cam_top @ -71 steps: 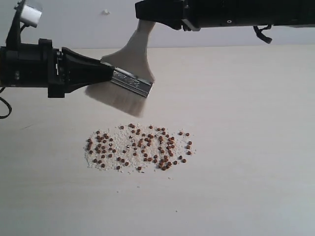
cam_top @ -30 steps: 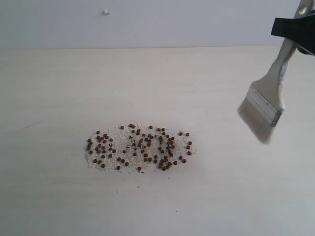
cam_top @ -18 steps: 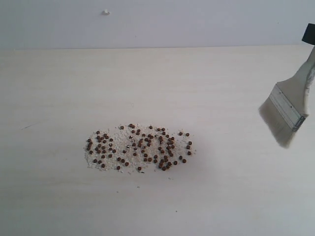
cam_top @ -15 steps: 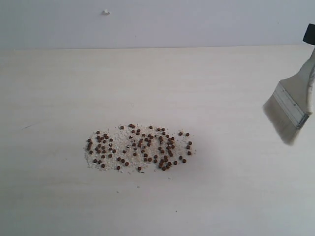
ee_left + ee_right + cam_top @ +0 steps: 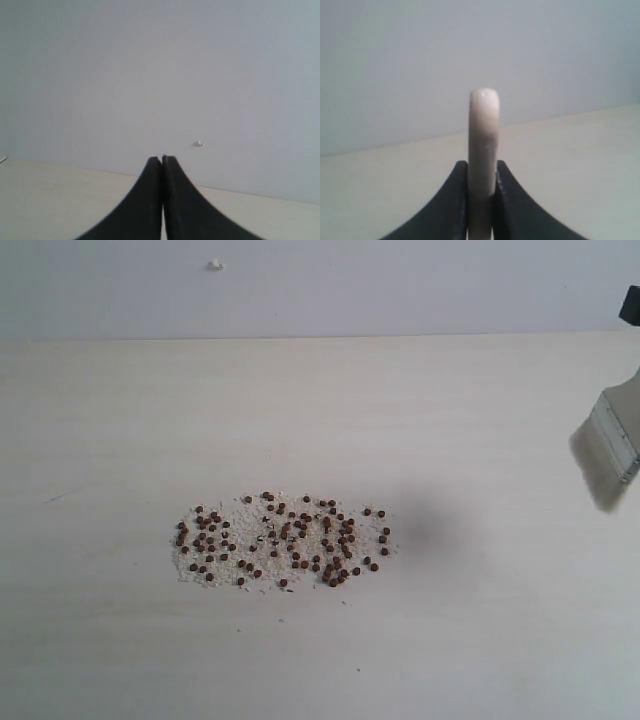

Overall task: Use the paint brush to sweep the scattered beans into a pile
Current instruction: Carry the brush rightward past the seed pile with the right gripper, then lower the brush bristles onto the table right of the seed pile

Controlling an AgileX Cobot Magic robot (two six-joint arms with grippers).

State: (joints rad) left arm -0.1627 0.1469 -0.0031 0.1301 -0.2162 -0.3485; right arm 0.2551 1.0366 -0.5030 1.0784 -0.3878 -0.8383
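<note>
Table (image 5: 480, 640): pale wood-look surface filling the exterior view below the wall.
Wall (image 5: 400, 280): plain grey-white band along the top.
Beans (image 5: 283, 540): reddish-brown pellets spread in a wide oval patch left of centre, mixed with fine white grains.
Paint brush (image 5: 612, 445): right edge, upper half, cut off by the frame; bristles point down-left, well apart from the Beans.
Right gripper (image 5: 481, 165): fingers pinching the brush's pale handle.
Left gripper (image 5: 162, 159): fingers pressed together, holding nothing.
White speck (image 5: 214, 264): on the Wall, upper left.
</note>
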